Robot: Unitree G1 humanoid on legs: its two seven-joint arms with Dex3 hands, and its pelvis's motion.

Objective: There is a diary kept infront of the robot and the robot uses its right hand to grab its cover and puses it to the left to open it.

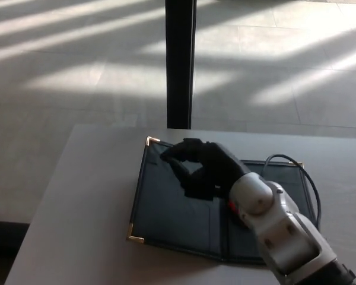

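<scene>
The diary (184, 205) already lies open and flat in the middle of the table (77, 225), so the opening looks done, while the right hand (199, 166), fingers loosely curled and holding nothing, hovers over its far left page.

We see daylight falling in bright diagonal bands across the pale floor (77, 65), with soft shadow stripes between them. The table (65, 225) sits in dimmer, even shade. The picture is slightly soft, and the dark diary (166, 208) perhaps loses surface detail.
</scene>
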